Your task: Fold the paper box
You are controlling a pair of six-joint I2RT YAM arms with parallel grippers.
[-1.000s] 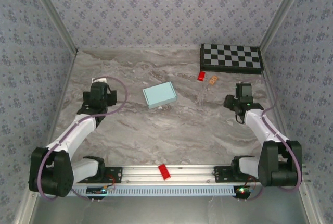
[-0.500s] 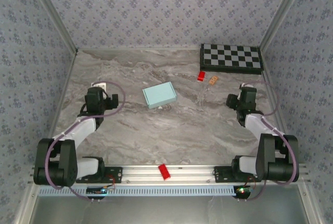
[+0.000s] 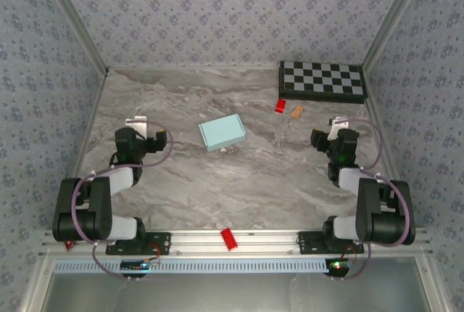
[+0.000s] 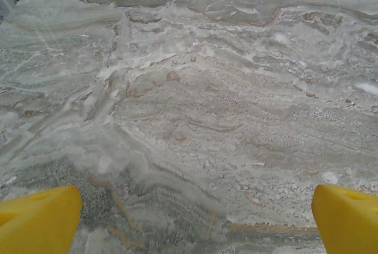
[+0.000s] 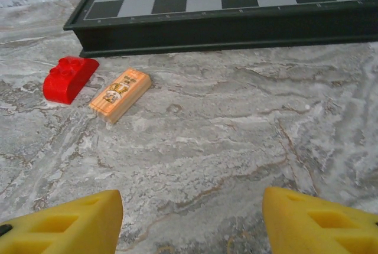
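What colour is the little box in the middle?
The paper box is pale light blue, clearest in the top view.

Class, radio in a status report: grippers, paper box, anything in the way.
Left gripper open, empty. Right gripper open, empty. Paper box lies closed, touched by neither. Nothing in the way.

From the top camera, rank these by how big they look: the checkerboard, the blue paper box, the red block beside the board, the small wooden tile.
1. checkerboard, clearly largest.
2. paper box.
3. red block and wooden tile: both tiny and look about alike in this view, so I won't rank one above the other.
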